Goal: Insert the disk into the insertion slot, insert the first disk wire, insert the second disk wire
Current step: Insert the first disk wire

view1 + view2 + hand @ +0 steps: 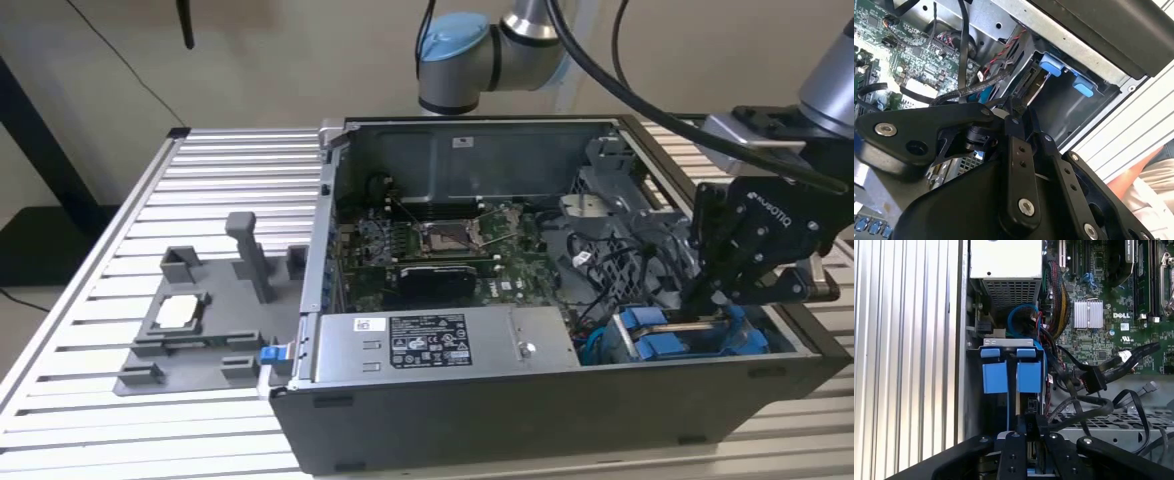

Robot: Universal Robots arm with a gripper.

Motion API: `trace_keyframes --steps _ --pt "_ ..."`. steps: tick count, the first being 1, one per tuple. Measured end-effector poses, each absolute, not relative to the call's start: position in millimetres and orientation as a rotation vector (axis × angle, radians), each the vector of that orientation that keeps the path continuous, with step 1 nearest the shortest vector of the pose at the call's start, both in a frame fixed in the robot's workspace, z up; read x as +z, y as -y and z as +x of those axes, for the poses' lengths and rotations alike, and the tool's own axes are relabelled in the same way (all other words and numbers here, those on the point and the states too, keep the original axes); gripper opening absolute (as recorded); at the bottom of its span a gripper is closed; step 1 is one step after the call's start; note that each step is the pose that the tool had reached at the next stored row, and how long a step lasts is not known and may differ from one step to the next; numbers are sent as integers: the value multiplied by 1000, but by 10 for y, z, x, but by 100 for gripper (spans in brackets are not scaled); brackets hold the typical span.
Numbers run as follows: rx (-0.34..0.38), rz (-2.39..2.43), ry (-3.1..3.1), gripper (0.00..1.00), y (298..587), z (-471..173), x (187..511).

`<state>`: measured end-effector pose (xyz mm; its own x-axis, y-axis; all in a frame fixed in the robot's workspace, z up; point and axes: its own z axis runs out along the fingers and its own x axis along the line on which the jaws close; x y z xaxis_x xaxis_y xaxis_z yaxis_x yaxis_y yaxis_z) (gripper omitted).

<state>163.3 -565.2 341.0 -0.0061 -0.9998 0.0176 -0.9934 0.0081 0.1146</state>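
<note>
Looking into the open computer case (561, 410) on the slatted bench (80, 330), you find the disk (663, 346) already seated in its bay at the corner on the exterior view's right, just beside the grey power box (441, 345), with its blue tabs (1011, 376) facing the case's open side. Your gripper (697, 308) hangs inside the case right at that bay. In both wrist views the jaws are drawn close together near the disk's end, and you cannot tell whether anything thin is pinched between them. Black wires (1089, 390) lie loose over the green board (1104, 330) next to the bay
</note>
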Motion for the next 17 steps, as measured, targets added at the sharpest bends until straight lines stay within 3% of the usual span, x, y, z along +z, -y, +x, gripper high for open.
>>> trace_keyframes --steps 17 --pt "-113 2155 2161 19 5652 1739 3447"
